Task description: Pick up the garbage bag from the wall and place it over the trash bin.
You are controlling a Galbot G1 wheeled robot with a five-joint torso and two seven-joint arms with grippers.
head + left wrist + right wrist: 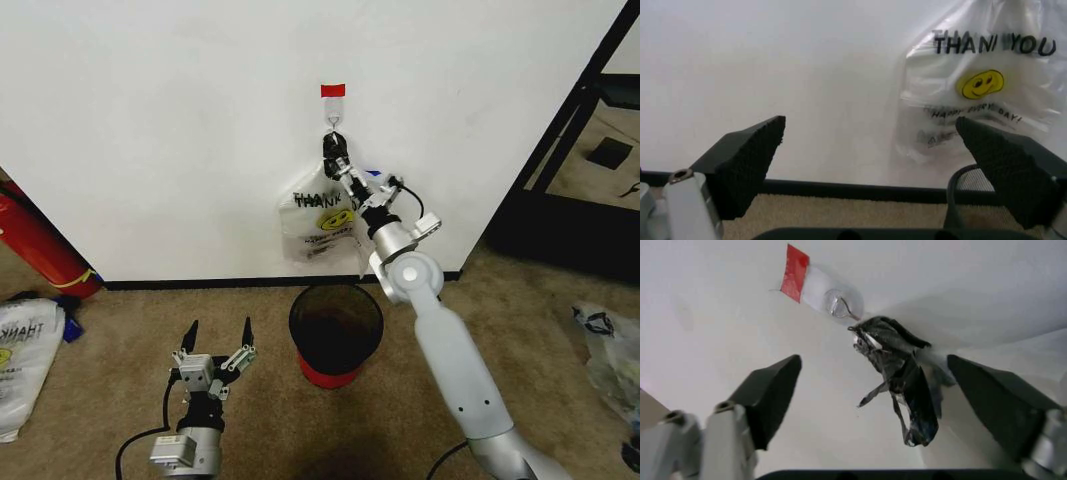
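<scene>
The left gripper (220, 335) is closest to the robot, well above the carpet (120, 380) just left of the trash bin (336, 332), and its black fingers (747, 160) are spread wide with nothing between them. The trash bin stands on the carpet close to the wall (160, 120), with its round black top open and its red base showing. Just above and behind the trash bin, the garbage bag (318, 222) hangs flat on the wall, with its smiley face and "THANK YOU" words facing out. The right gripper (338, 160) is up at the top of the garbage bag, open wide around the dark bunched handle (897, 370). The handle hangs from the metal hook (839, 306), right under the red tape (333, 90).
</scene>
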